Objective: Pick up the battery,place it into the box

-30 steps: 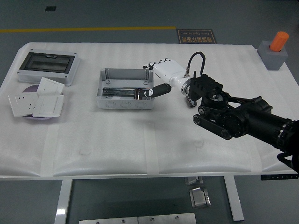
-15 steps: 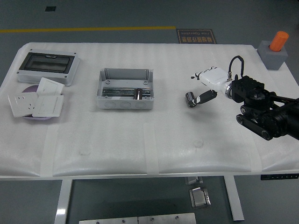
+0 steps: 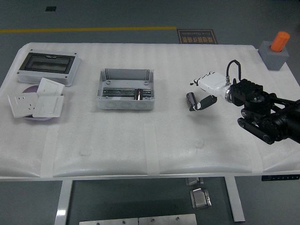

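a: where is the battery (image 3: 191,98)?

b: on the counter (image 3: 140,136), right of middle, lying on its side as a small dark cylinder. it is well apart from the box (image 3: 125,89), which sits open left of it.

a: and the right hand (image 3: 204,93)?

b: just beside the battery, on its right. the white back of the hand faces up, and a dark thumb points toward the battery. the other fingers show along the upper left edge of the hand, with dark tips, but i cannot tell whether they are spread or curled. i also cannot tell if the thumb tip touches the battery or only comes near it; the two dark shapes run together.

a: is anything in the box?

b: metal rails and a small dark piece near its right end, too small to make out. the near wall hides the floor below them.

a: the arm?

b: black, coming in from the right edge, cut off by the frame past the forearm. a cable loops above the wrist.

a: the left arm?

b: out of view.

a: what else is there?

b: at far left a grey case (image 3: 47,68) with a dark window, and below it white switch plates (image 3: 37,103) piled on a purple disc that is almost wholly covered. at the far right corner a grey block (image 3: 273,57) with an orange cap (image 3: 281,41).
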Tool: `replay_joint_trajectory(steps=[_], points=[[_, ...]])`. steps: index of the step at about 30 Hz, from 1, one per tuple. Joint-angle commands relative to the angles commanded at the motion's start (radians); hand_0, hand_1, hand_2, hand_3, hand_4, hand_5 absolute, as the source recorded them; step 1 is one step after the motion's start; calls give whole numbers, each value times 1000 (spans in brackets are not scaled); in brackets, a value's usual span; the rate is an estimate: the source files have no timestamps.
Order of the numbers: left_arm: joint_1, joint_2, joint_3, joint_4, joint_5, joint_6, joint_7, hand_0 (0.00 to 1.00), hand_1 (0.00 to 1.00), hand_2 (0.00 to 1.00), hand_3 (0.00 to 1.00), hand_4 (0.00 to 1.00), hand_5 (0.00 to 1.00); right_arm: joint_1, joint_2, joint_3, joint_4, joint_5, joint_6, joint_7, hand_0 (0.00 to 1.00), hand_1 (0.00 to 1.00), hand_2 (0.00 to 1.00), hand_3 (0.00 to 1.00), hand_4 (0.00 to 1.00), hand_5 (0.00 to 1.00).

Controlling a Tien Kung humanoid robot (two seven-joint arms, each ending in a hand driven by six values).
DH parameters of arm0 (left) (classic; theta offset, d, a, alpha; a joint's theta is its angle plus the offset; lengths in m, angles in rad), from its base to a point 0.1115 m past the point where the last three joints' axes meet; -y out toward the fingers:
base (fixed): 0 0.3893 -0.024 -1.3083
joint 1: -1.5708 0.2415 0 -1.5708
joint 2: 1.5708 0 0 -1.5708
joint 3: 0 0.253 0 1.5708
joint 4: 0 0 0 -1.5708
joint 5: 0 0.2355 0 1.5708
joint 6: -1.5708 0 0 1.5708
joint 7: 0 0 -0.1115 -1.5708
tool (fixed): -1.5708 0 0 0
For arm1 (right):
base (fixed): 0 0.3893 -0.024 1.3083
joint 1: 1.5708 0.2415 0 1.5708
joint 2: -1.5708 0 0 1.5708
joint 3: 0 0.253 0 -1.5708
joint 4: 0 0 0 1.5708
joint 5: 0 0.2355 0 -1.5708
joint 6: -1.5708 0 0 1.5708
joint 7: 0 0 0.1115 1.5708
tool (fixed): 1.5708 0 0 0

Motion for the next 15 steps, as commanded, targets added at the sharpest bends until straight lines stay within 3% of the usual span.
replay_joint_trajectory(steps=[8, 9, 14, 15], points=[[0, -1, 6, -2, -2, 2, -4, 594, 616, 443, 607, 416, 452, -9, 8, 6, -6, -13, -20, -2, 907, 803, 803, 878, 998, 707], [0, 0, 6, -2, -2, 2, -4, 593, 616, 443, 607, 416, 452, -10, 10, 9, -9, -16, -20, -1, 889, 789, 781, 857, 841, 586], [0, 0, 7, -3, 1, 1, -5, 593, 616, 443, 607, 416, 452, -14, 19, 17, -20, -21, -19, 1, 889, 789, 781, 857, 841, 586], [0, 0, 7, -3, 2, 1, -5, 593, 616, 443, 607, 415, 453, -15, 20, 18, -22, -23, -19, 2, 878, 762, 769, 821, 734, 496]])
